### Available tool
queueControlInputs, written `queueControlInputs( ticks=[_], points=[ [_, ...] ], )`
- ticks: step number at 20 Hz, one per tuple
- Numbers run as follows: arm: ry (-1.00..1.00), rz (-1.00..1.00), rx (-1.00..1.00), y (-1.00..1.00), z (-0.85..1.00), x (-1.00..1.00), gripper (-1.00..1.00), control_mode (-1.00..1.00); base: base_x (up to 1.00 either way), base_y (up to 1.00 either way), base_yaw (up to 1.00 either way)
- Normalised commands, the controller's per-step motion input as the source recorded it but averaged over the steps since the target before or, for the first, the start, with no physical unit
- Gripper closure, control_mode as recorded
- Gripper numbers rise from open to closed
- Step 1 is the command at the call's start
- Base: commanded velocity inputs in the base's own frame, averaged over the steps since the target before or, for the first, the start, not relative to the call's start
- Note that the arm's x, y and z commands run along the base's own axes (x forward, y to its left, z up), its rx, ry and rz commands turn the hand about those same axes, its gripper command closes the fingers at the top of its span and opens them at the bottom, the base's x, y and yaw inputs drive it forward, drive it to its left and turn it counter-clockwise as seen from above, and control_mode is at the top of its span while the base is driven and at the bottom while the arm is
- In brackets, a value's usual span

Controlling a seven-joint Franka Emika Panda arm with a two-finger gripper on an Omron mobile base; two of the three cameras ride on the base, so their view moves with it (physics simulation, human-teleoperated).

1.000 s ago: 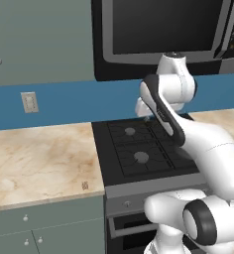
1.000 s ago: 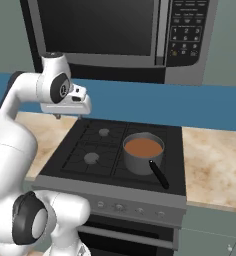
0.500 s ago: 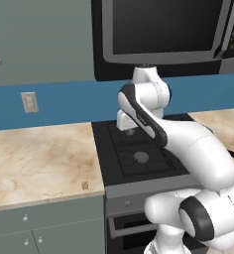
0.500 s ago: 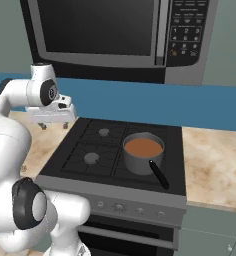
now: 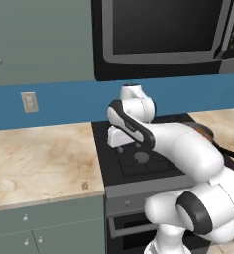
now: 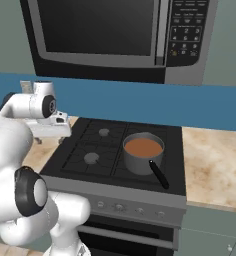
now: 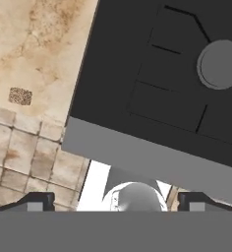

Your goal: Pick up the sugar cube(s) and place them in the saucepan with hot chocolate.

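The sugar cube (image 7: pixel 20 96) is a tiny speckled tan-brown square on the beige counter in the hand view, up and left of my fingertips (image 7: pixel 37 201). In the left base view the sugar cube (image 5: pixel 85 185) lies near the counter's front edge, left of the stove. My gripper (image 5: pixel 124 145) hangs open and empty above the stove's left edge, right of the cube and well above it. From the right, the gripper (image 6: pixel 49 141) points down. The saucepan with hot chocolate (image 6: pixel 143 152) stands on the stove's front right burner, its handle toward the front; from the right, my arm is clear of the saucepan (image 5: pixel 203 130).
The black stove (image 6: pixel 115 150) has grey burner caps (image 7: pixel 220 64) on its left side. A microwave (image 6: pixel 110 40) hangs above it. Beige counter (image 5: pixel 39 158) runs left of the stove, with more counter (image 6: pixel 215 165) on the right. Tiled floor (image 7: pixel 29 152) lies below the counter edge.
The arm has swung from over the stove's back toward its left edge and come lower, closer to the counter. The saucepan and cube have not moved.
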Motion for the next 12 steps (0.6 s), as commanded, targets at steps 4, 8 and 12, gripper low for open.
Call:
queueControlInputs(
  ticks=[4, 8, 12],
  points=[
    [0.0, 0.0, 0.0, 0.61, -0.26, 0.0, -1.0, -1.0, 0.0, 0.0, 0.0],
    [0.0, 0.02, 0.0, 0.55, -0.18, 0.0, -1.0, -1.0, 0.0, 0.0, 0.0],
    [-0.12, 0.0, 0.0, 0.79, -0.28, 0.0, -1.0, -1.0, 0.0, 0.0, 0.0]
  ],
)
